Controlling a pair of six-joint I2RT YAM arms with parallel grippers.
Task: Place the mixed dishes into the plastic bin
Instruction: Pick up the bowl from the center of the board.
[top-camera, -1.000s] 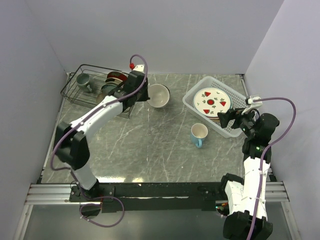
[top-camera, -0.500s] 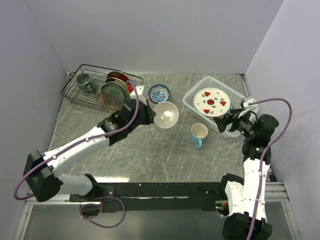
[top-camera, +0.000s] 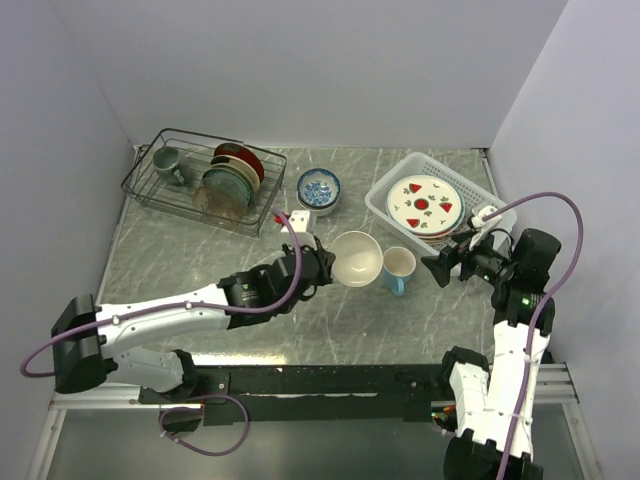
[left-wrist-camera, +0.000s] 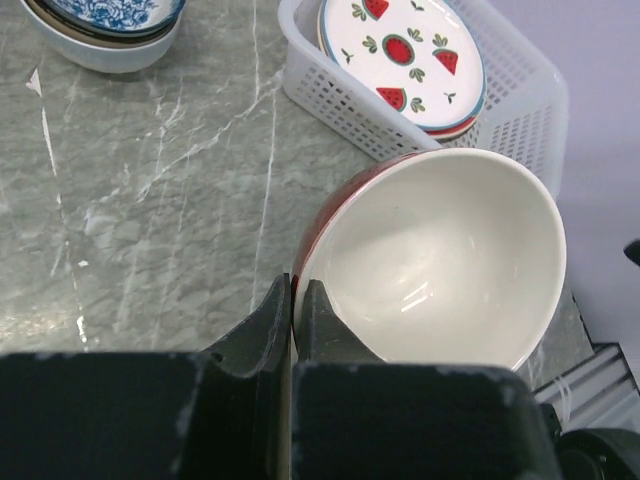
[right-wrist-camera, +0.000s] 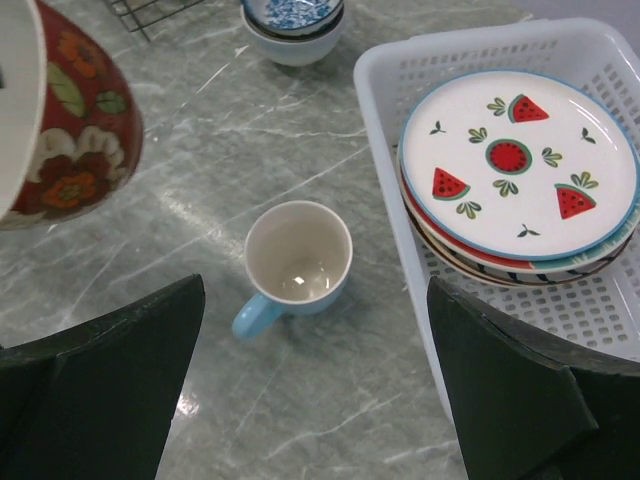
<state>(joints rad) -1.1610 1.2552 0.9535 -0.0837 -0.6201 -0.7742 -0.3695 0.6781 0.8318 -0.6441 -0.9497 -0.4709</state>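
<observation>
So the left gripper (left-wrist-camera: 297, 300) has its fingers pressed together on the rim of a round bowl, cream inside and dark red with a flower pattern outside (top-camera: 356, 258). It's pinching the rim edge nearest the arm and holding the bowl up off the grey marble-look table (top-camera: 200, 265), around the middle of the top view. The bowl's mouth is tipped partly sideways rather than sitting level. What matters for the next move is that the white plastic lattice bin (top-camera: 385, 212) sits up and to the right of the bowl in the top view, and it's not far off. It already has a stack of plates in it, with a white plate with red watermelon slices (top-camera: 425, 200) on top. The light blue mug (top-camera: 398, 268) stands upright on the table just to the right of the bowl, below the bin's near corner, so the bowl probably has to go over or around it. The right gripper (top-camera: 443, 264) is spread wide open and holding nothing. It hangs just right of the mug, so that arm looks like the closer one for grabbing it.
</observation>
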